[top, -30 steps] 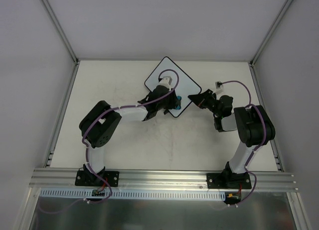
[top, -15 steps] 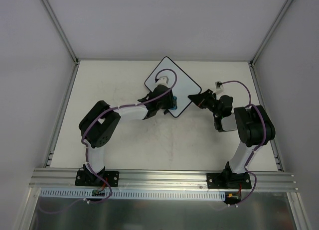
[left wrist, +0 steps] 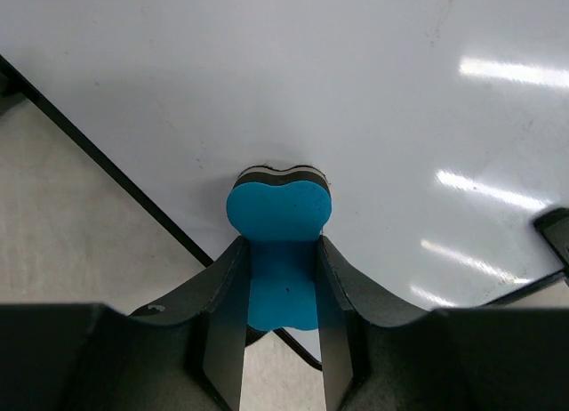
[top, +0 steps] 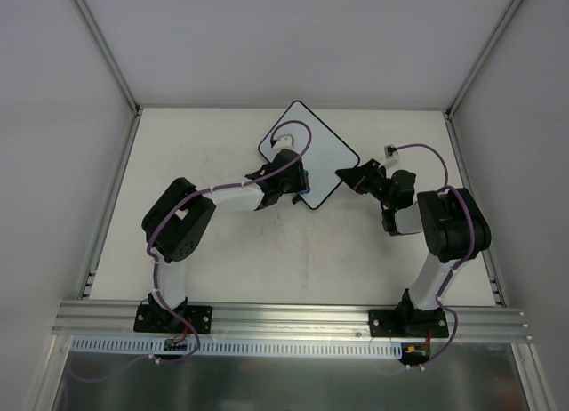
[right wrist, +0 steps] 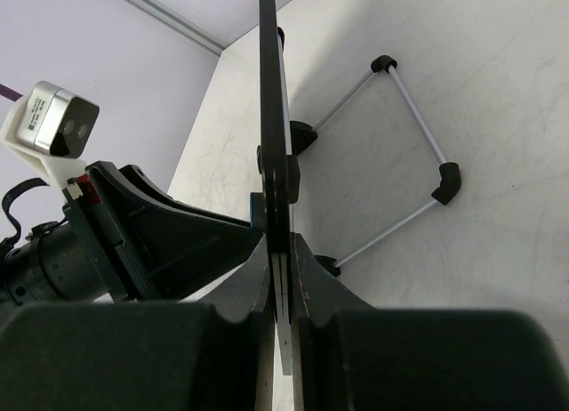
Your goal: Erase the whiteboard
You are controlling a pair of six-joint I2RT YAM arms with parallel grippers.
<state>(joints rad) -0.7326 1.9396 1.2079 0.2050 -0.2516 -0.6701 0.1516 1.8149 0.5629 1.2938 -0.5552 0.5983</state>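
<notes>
Pale, scuffed worktop (top: 356,269) inside blank grey-white walls is all that surrounds me. Under my left claw (left wrist: 281,251) lies the small white rectangular whiteboard with a thin black rim (left wrist: 356,91), set diamond-wise. My right claw (right wrist: 283,251) is closed on the corner nearest it, with the board running edge-on between its fingers. My left claw is pinched narrow on a soft blue foam eraser with a dark felt base (left wrist: 280,206), and that base is pressed to the white face just ahead of my fingertips.

The rim passes close behind and to the left of the eraser. I judge that a stroke pulled back toward me could run off the edge and snag the felt there. The foam is squeezed to a waist between my fingers, so a hard sideways drag might twist it out of my hold. Pushing down far from the right claw's small pinch could swing the board or slip it free. Beyond that claw a thin wire stand with black corner pieces (right wrist: 409,117) shows behind the board. Whether the board lies flat on the worktop I cannot tell.

I can read no writing on the board's visible face, which shows only streaks of reflected light. No brand or label is legible anywhere.
</notes>
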